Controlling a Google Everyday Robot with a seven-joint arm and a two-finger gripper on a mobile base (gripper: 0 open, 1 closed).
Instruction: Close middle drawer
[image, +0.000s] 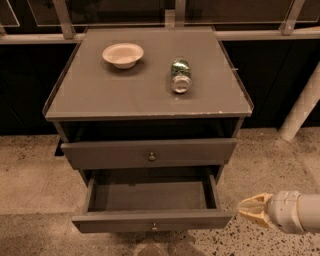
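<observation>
Camera view looked down on a grey cabinet (100, 100) in the middle of the frame. The middle drawer (115, 221) sat at the bottom centre, pulled well out, its interior bare and its low front panel carrying a tiny knob (154, 226). Above it, the taller drawer front (100, 154) with a larger round knob (151, 156) stood out only slightly. The gripper (245, 209) hovered at the lower right, just beside the open drawer's right front corner but apart from it, its tan fingers pressed together into a point aimed left. On the cabinet top rested a pale bowl (123, 54) at the upper left, and a green container (180, 76) lay on its side to the bowl's right.
</observation>
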